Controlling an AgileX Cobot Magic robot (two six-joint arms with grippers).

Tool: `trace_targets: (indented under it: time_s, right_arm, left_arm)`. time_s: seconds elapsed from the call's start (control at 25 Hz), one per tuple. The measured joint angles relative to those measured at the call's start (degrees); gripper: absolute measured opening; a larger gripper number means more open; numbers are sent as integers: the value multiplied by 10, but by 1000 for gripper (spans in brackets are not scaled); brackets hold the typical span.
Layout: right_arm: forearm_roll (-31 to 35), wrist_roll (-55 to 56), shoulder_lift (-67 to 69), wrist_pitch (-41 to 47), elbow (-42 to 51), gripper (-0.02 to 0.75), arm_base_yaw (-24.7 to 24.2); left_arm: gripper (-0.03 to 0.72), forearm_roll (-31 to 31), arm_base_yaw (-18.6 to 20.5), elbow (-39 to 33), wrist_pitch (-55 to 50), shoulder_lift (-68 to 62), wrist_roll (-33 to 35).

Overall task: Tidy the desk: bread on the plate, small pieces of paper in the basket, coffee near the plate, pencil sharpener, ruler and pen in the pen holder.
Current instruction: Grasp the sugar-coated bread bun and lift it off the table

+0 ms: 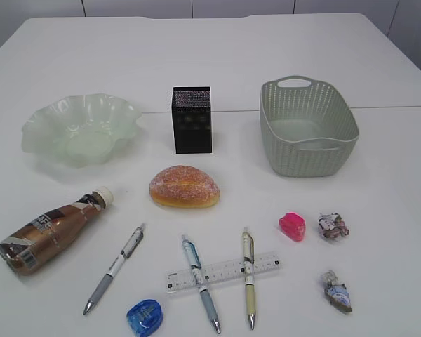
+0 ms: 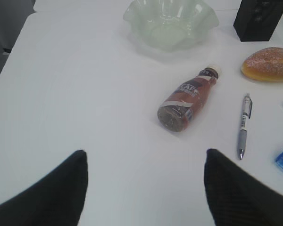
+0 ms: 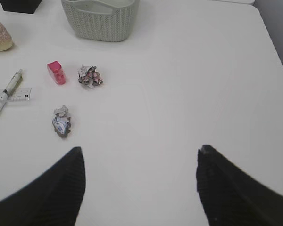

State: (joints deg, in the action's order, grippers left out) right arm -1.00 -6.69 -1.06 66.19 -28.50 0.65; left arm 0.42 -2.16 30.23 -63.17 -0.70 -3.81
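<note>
On the desk [image 1: 379, 210] the bread [image 1: 184, 186] lies in front of the pen holder [image 1: 191, 119], between the empty plate [image 1: 81, 130] and the empty basket [image 1: 316, 151]. The coffee [image 1: 49, 232] lies on its side at the left. Three pens [image 1: 116, 267] [image 1: 200, 281] [image 1: 248, 277] lie at the front, two of them across the ruler [image 1: 224, 272]. A pink pencil sharpener [image 1: 292, 226] and a blue one [image 1: 144, 317] sit nearby. Two small pieces of paper [image 1: 332, 226] [image 1: 336, 291] lie at the right. My left gripper [image 2: 145, 153] is open above bare desk short of the coffee [image 2: 186, 101]. My right gripper [image 3: 139, 149] is open, right of the paper [image 3: 62, 121].
Neither arm shows in the exterior view. A thin seam [image 1: 400, 107] crosses the desk behind the basket. The desk's left edge [image 2: 12, 56] shows in the left wrist view and its right edge [image 3: 273, 42] in the right wrist view.
</note>
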Motion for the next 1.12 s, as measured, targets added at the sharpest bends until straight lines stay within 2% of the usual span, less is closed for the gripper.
trace_targets:
  time_s: [0.92, 1.12]
  right_arm:
    - [0, 2, 0, 0, 0, 543, 1]
    - [14, 67, 2, -44, -11, 543, 1]
  left_arm:
    - [560, 0, 0, 0, 0, 0, 0]
    - [560, 0, 0, 0, 1, 0, 0]
